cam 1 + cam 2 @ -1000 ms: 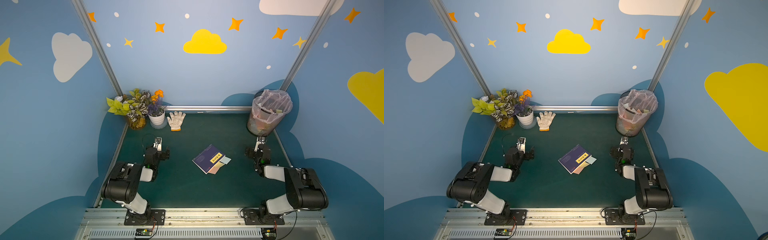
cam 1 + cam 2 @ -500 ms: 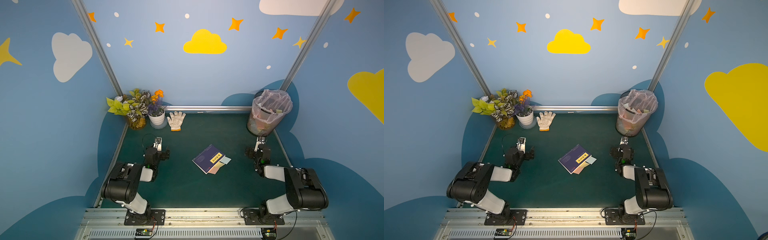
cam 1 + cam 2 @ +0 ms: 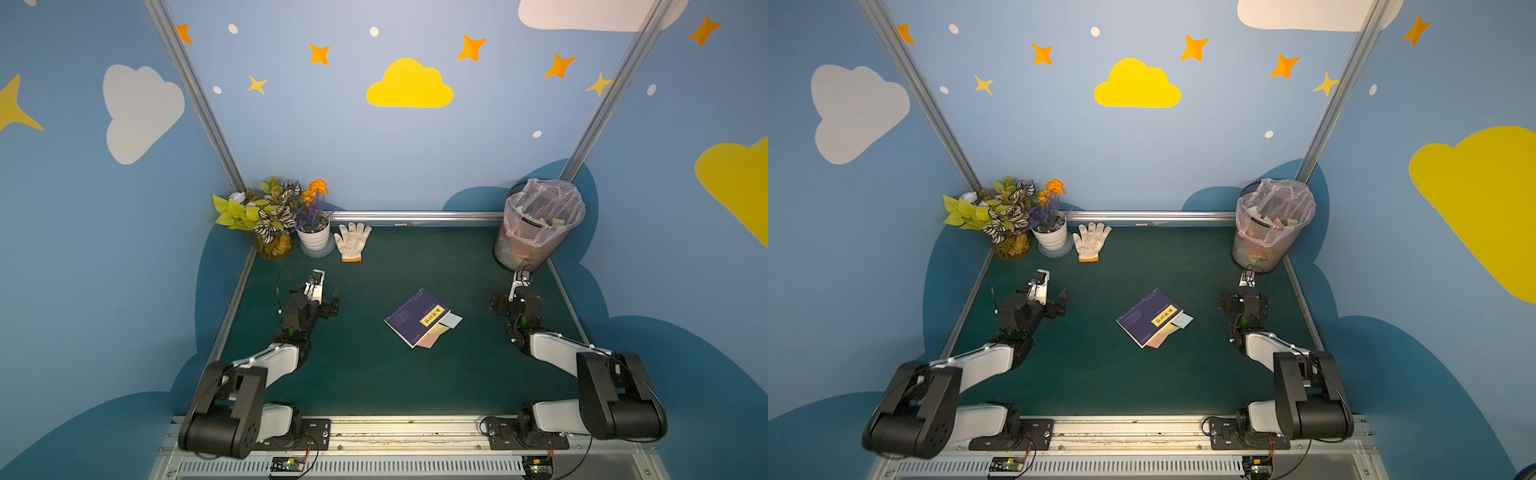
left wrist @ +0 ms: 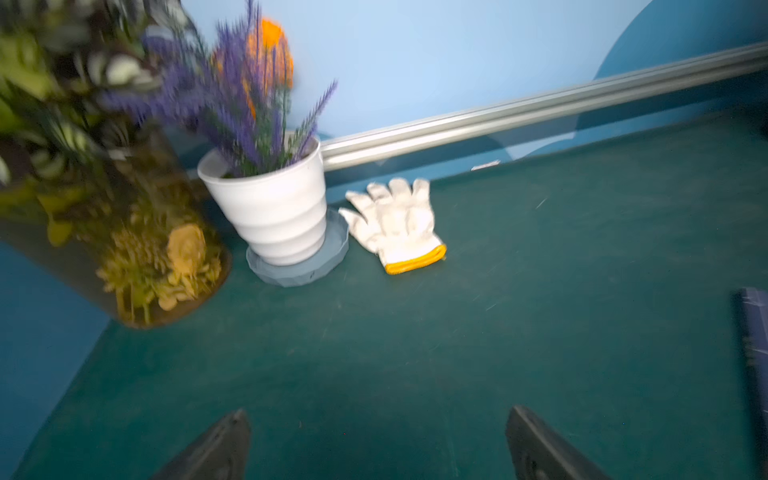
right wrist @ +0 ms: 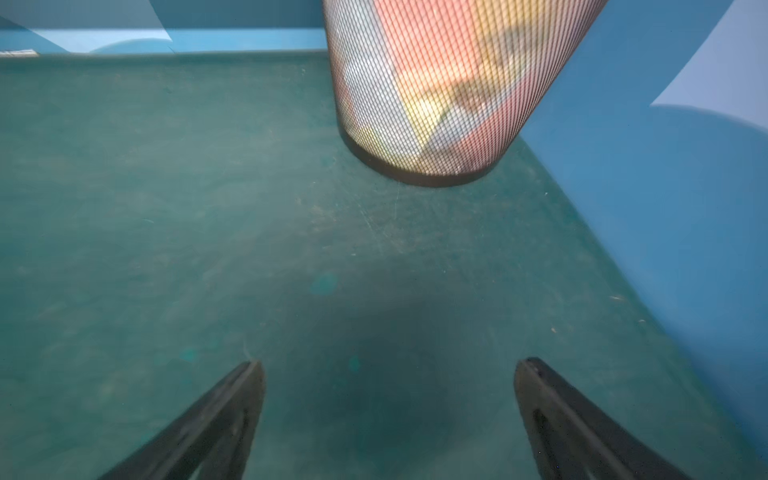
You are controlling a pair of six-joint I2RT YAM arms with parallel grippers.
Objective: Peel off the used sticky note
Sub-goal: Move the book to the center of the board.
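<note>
A dark blue notebook (image 3: pixel 409 318) (image 3: pixel 1144 318) lies flat at the middle of the green table in both top views. A yellow sticky note (image 3: pixel 431 320) (image 3: pixel 1163 320) with dark writing is stuck on its cover. A light blue note (image 3: pixel 452 320) and a pink one (image 3: pixel 431 340) poke out from under its edge. My left gripper (image 3: pixel 323 297) (image 4: pixel 378 419) stands open and empty well to the left of the notebook, whose edge (image 4: pixel 754 332) just shows in the left wrist view. My right gripper (image 3: pixel 514 298) (image 5: pixel 388 365) is open and empty to the notebook's right, facing the bin.
A mesh waste bin (image 3: pixel 536 226) (image 5: pixel 436 83) with a plastic liner stands in the back right corner. A white glove (image 3: pixel 352 241) (image 4: pixel 395 224), a white flower pot (image 3: pixel 313 235) (image 4: pixel 274 208) and a leafy vase (image 3: pixel 266 224) sit at the back left.
</note>
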